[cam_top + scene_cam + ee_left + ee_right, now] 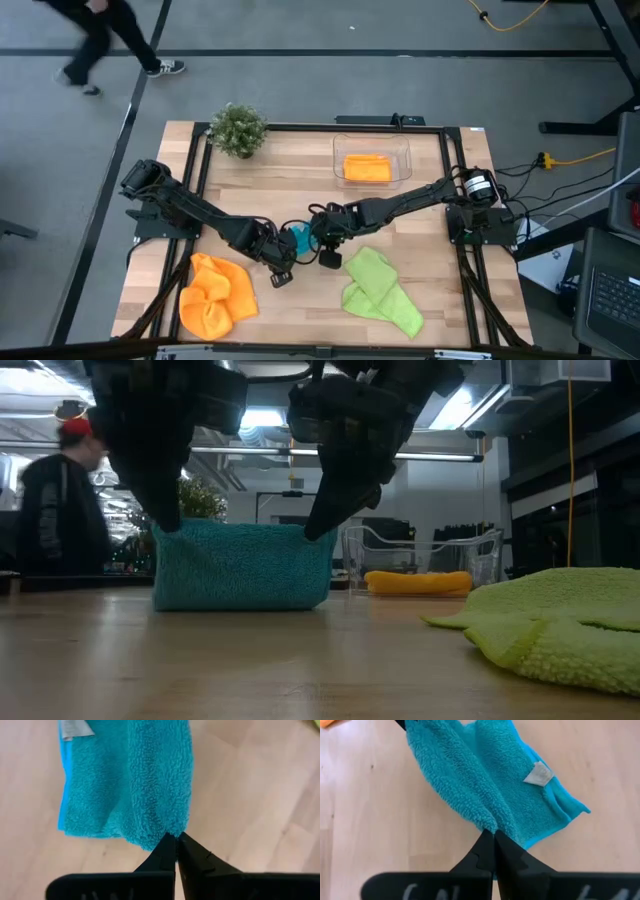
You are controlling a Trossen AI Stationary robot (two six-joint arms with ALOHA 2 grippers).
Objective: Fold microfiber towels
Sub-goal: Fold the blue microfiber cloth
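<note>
The teal blue towel (243,567) stands at the table's middle, held up by both grippers, its lower part on the wood; it also shows in the high view (299,238). My left gripper (176,838) is shut on one upper corner, my right gripper (493,833) is shut on the other. An orange towel (212,296) lies crumpled at the near left. The lime green towel (380,291) lies at the near right. A second orange towel (367,167) lies folded in the clear tub. My left gripper pinches the teal towel's upper corner (167,829) between its two fingertips, coming from above, pointing down. The towel hangs below the fingers with its lower part on the table. My right gripper pinches the other upper corner (490,824) between its fingertips, from above. The top edge between the two grippers (243,526) runs level.
A clear plastic tub (372,160) stands at the far middle right. A small potted plant (239,130) stands at the far left. A person (60,510) stands beyond the table's left side. Bare wood lies between the orange and green towels.
</note>
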